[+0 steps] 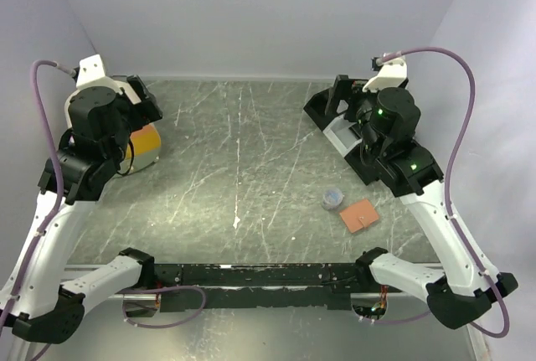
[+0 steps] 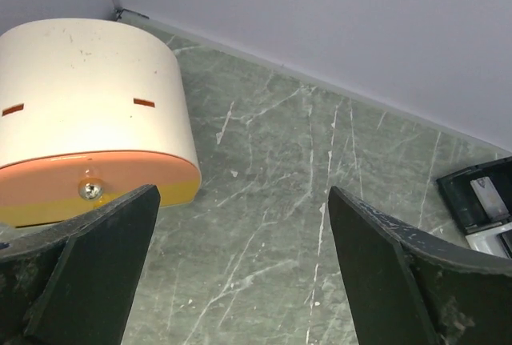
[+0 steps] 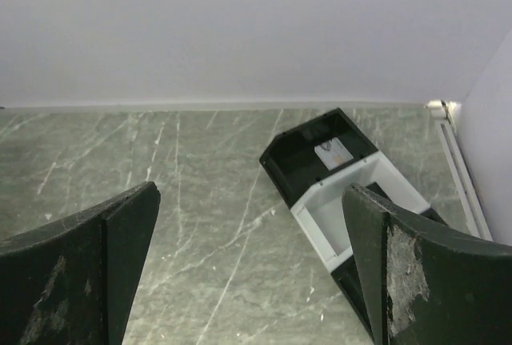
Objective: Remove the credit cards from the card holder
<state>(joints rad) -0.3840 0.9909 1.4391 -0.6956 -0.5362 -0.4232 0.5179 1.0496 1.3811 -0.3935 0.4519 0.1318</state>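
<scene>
- Green marbled tabletop [image 1: 251,152], closed in by plain white walls at the back and on both sides.
- Card holder [image 1: 358,215] lies flat at the table's front right, just beside a small grey-blue object [image 1: 332,200], well apart from both grippers.
- Left gripper [image 2: 242,201]: fingers spread wide, gripping nothing, near a cream-and-orange rounded container [image 2: 88,97].
- Right gripper [image 3: 250,193]: fingers spread wide, gripping nothing, facing the black-and-white three-compartment tray [image 3: 360,193] at the rear right.
</scene>
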